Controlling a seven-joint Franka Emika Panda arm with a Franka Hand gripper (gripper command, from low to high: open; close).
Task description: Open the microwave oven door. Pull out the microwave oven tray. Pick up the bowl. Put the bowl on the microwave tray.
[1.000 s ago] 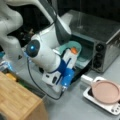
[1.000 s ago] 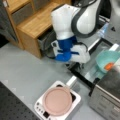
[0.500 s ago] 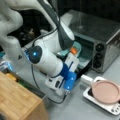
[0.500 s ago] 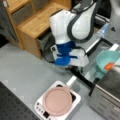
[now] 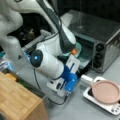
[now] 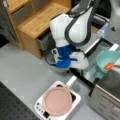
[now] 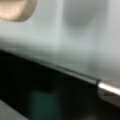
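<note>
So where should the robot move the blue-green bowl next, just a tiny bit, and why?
Nowhere yet; the gripper isn't holding it. The bowl sits apart from the open gripper, over the open door, right in front of the oven; what it rests on is hidden.

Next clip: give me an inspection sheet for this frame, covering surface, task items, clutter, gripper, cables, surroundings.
Surface: grey table.
Oven: door open, folded down.
Bowl: teal, orange food inside, at the oven's mouth, above the door.
Tray: not made out.
Clutter: pink plate on a white cooktop.
Gripper: open and empty, a little way from the bowl.
Cables: black cable under the wrist.
Surroundings: wooden cabinet.
</note>
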